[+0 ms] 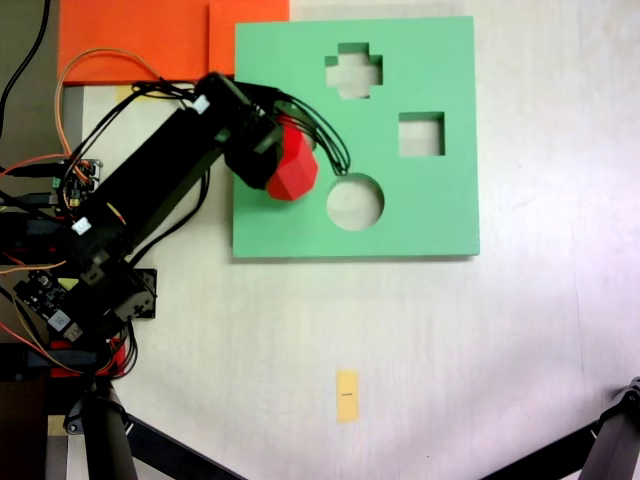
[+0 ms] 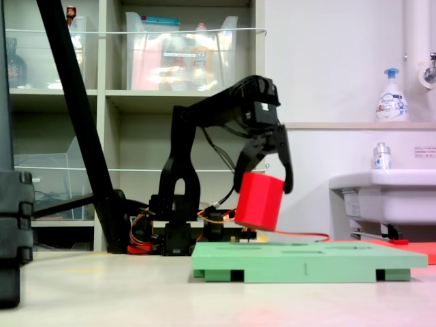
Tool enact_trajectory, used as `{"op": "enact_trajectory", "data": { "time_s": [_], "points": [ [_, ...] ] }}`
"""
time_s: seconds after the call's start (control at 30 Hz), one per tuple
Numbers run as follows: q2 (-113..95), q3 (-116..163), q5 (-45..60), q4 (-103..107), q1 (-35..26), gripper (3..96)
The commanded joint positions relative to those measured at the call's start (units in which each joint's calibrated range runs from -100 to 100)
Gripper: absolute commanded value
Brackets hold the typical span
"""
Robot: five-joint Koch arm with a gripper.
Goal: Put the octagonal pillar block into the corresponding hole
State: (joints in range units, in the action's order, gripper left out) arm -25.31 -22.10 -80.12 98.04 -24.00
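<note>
A black robot arm holds the octagonal pillar block [image 2: 259, 201], a bright red eight-sided prism, in the air above a green foam board [image 1: 440, 215]. The gripper [image 2: 266, 182] has its fingers clamped on the block's sides, and the block hangs slightly tilted, clear of the board.

The step in hand looks like the carry toward the board. In the first exterior view the board shows a cross-shaped cutout [image 1: 353, 70], a square one [image 1: 421, 134] and a round one [image 1: 355, 201]; the block hovers just beside the round one, on the first exterior view's left. I cannot see an eight-sided hole; it may lie hidden under the block and gripper. The next move likely calls for levelling the block, matching its faces to the hole, then lowering.

The surface [image 1: 450, 340] is pale and smooth, with a small yellow tag [image 1: 347, 396]. Orange sheets [image 1: 140, 35] lie past the board. Behind stand shelves [image 2: 136, 95], a sink [image 2: 381, 194] and a soap bottle [image 2: 391, 97]
</note>
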Motion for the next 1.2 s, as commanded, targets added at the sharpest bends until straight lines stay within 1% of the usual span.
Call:
{"op": "enact_trajectory", "data": {
  "time_s": [0.03, 0.37, 0.83, 1.03, 1.2],
  "points": [
    [1.70, -5.32, -0.54, -3.82, -0.93, 44.5],
    [6.87, -7.02, -2.44, -9.02, -3.32, 44.5],
    [13.16, -7.41, -3.42, -13.35, -4.59, 44.4],
    [14.69, -7.41, -3.03, -14.80, -4.98, 44.4],
    [15.67, -7.31, 0.24, -14.80, -4.98, 44.4]
  ]
}}
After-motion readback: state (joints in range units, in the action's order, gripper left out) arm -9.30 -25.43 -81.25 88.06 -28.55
